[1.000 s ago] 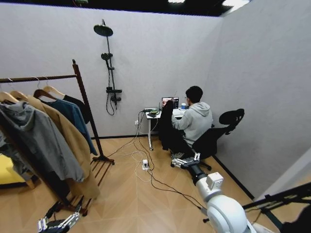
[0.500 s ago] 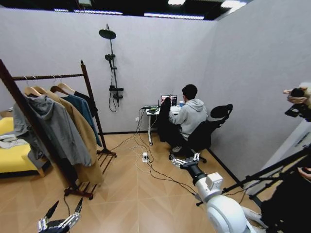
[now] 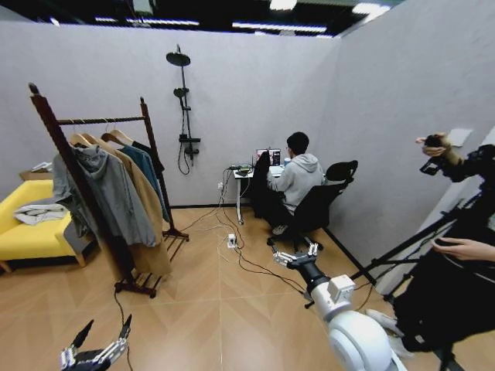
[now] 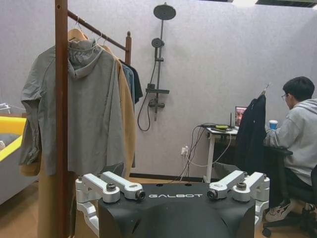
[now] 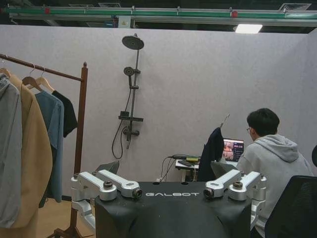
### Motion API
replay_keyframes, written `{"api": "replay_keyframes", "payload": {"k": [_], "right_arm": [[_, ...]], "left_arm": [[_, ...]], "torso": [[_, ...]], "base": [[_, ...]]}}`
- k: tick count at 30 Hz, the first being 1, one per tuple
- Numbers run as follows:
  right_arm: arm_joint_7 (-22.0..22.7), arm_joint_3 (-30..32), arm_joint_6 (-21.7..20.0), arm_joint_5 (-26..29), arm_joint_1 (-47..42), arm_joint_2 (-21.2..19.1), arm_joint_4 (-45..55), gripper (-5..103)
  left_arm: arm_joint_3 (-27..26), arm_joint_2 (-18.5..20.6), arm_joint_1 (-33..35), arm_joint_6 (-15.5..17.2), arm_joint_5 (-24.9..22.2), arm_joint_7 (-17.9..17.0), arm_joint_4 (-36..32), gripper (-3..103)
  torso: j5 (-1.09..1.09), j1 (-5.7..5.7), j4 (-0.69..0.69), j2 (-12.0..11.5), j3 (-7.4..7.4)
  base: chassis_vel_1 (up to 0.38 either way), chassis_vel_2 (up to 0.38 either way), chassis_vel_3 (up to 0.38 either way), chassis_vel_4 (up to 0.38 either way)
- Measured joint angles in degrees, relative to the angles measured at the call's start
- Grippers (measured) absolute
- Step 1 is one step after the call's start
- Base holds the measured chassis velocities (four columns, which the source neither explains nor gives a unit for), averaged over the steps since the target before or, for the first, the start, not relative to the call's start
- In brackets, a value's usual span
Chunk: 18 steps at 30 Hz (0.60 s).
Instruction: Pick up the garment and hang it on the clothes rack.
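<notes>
Head view: the clothes rack (image 3: 54,133) stands on the robot's left. 4 garments hang on its bar. The garment (image 3: 153,157) is the black top at the far end, just beside the far post. It shows as no more than a dark sliver past a teal-blue shirt (image 3: 142,166), a tan coat (image 3: 144,226) and a grey hoodie (image 3: 108,193).

The left gripper (image 3: 103,331) is held level at about desk height, well apart from the rack. Its 2 fingers are spread wide with nothing between them. The right gripper (image 3: 294,252) reaches out over the floor on the other side, farther still from the garment, also splayed and empty.

Left wrist view: the hoodie and the near post cover most of the rack. The black top is a narrow dark strip by the far post, and its hanger cannot be made out.

Right wrist view: the top's shoulder and short sleeve hang clear beside the far post, on a pale wooden hanger (image 5: 44,82). The near end of the rack is cut off at the edge. Another dark garment (image 5: 213,148) hangs by the desk, and its shape is hard to read.
</notes>
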Motion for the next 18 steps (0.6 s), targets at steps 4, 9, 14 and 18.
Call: {"api": "replay_keyframes", "payload": {"k": [4,9,14,18], "right_arm": [[-0.1,0.0,-0.1,-0.2,0.0,0.1,-0.1,100],[-0.1,-0.1,-0.1,-0.2,0.3,0.1,-0.1,100],[-0.1,-0.1,-0.1,-0.2,0.0,0.1,-0.1,100],[-0.1,0.1,-0.1,-0.1,0.0,-0.2,0.0,100]], "left_arm": [[0.0,0.0,0.0,0.0,0.0,0.0,0.0,100],[0.0,0.0,0.0,0.0,0.0,0.0,0.0,100],[0.0,0.0,0.0,0.0,0.0,0.0,0.0,100],[0.0,0.0,0.0,0.0,0.0,0.0,0.0,100]], "torso": [[0.0,0.02,0.01,0.0,0.01],[0.0,0.07,0.01,0.0,0.03],[0.01,0.06,0.01,0.0,0.03],[-0.01,0.02,0.0,0.0,0.0]], "base": [[0.064,-0.062,-0.046,0.048],[0.0,0.0,0.0,0.0],[0.078,-0.064,-0.079,0.071],[0.15,-0.13,-0.147,0.156]]}}
